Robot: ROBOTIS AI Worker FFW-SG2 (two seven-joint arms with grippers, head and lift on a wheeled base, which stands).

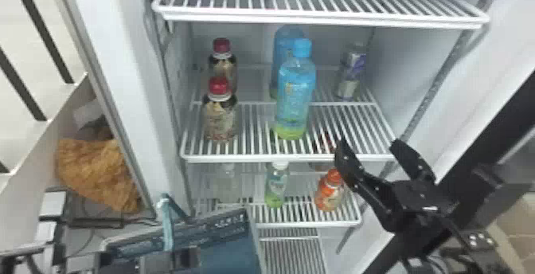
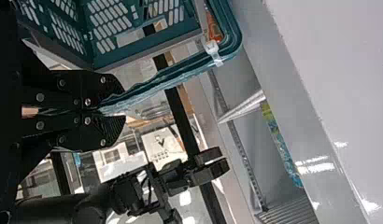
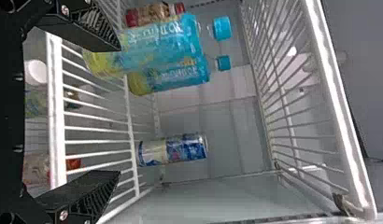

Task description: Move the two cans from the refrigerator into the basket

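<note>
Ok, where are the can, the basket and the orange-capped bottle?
Can [image 3: 172, 150]: right wrist view, printed side.
Basket [image 2: 235, 33]: left wrist view, curved rim.
Orange-capped bottle [image 1: 329, 196]: head view, body below the cap.

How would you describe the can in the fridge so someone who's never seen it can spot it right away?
Inside the open refrigerator, find the wire shelf holding the tall blue bottles. Toward that shelf's back, right of those bottles in the head view, stands a slim can, pale below and blue above. Unlike the neighbouring bottles, it has no coloured screw cap.
</note>
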